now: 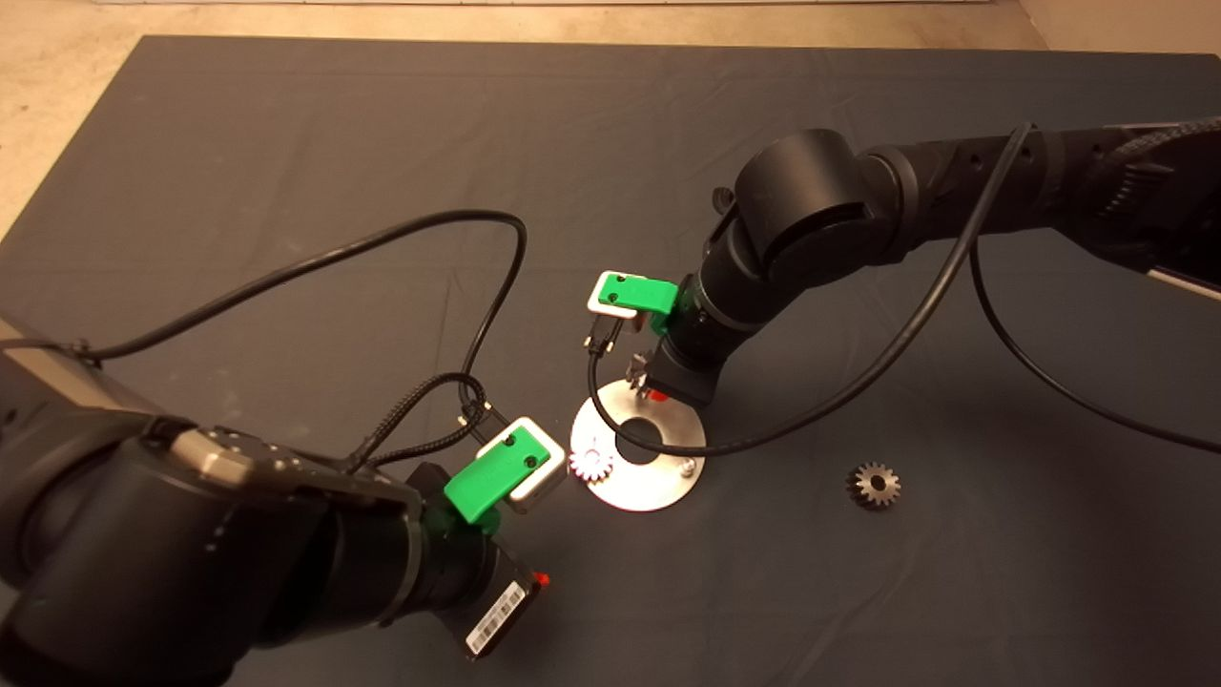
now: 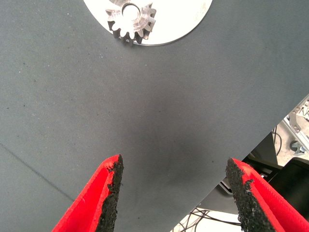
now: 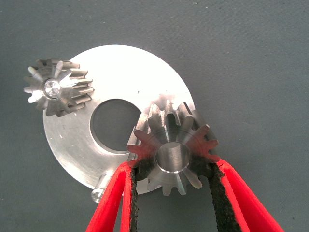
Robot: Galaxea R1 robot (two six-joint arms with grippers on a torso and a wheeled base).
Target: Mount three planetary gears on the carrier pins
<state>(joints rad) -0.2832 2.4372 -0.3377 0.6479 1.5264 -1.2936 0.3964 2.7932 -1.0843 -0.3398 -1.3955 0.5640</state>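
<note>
The silver carrier plate (image 1: 634, 491) lies on the mat near the middle. One planetary gear (image 1: 590, 465) sits on its left pin and also shows in the right wrist view (image 3: 58, 88) and the left wrist view (image 2: 131, 21). A bare pin (image 1: 687, 468) stands at the plate's right edge (image 3: 98, 194). My right gripper (image 1: 644, 382) is over the plate's far edge, shut on a second gear (image 3: 171, 152), which hides whatever lies under it. A third gear (image 1: 874, 485) lies loose on the mat to the right. My left gripper (image 2: 174, 166) is open and empty, left of and nearer than the plate (image 2: 183, 19).
Black cables (image 1: 858, 382) loop from both arms, and one crosses over the plate. The mat's edge (image 2: 270, 130) and floor clutter show in the left wrist view.
</note>
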